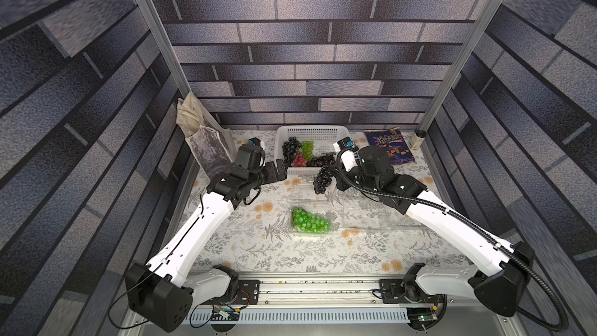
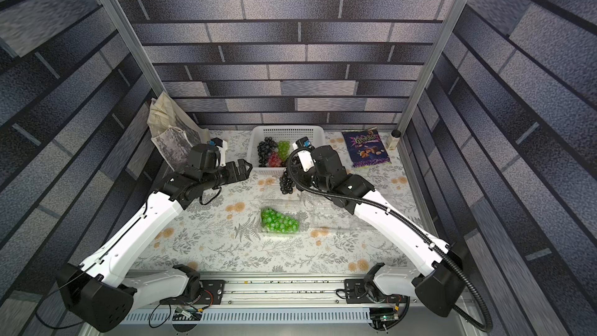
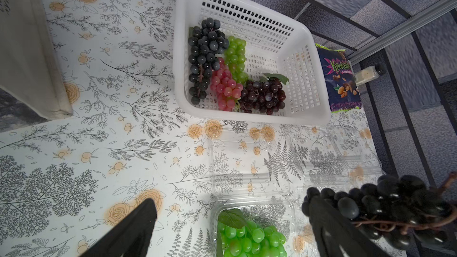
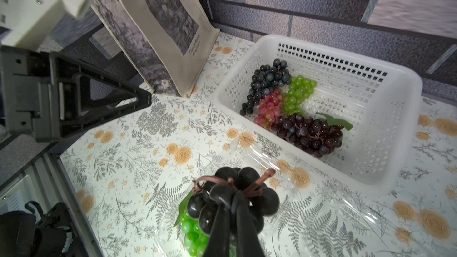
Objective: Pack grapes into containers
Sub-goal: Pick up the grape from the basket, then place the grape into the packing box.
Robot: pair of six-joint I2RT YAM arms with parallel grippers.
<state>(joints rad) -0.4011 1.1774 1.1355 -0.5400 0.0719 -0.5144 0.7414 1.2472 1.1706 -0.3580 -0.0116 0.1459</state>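
Just in front of the white perforated plastic basket (image 1: 311,129), my right gripper (image 4: 236,200) is pinched tight on the brown stem of a glossy black bunch of grapes (image 1: 322,181). The bunch hangs below it, over an empty clear plastic clamshell box (image 3: 249,169). My left gripper (image 1: 281,170) stands spread wide, close beside the bunch but apart from it.

The white basket (image 3: 249,119) holds a black bunch (image 3: 205,53), a green bunch (image 3: 236,55), a red bunch (image 3: 226,87) and a dark purple bunch (image 3: 264,95). Clear containers (image 3: 249,169) lie just beside the basket. A farther container (image 3: 292,215) holds bright green grapes (image 3: 249,239). The left gripper (image 3: 231,202) is spread wide.
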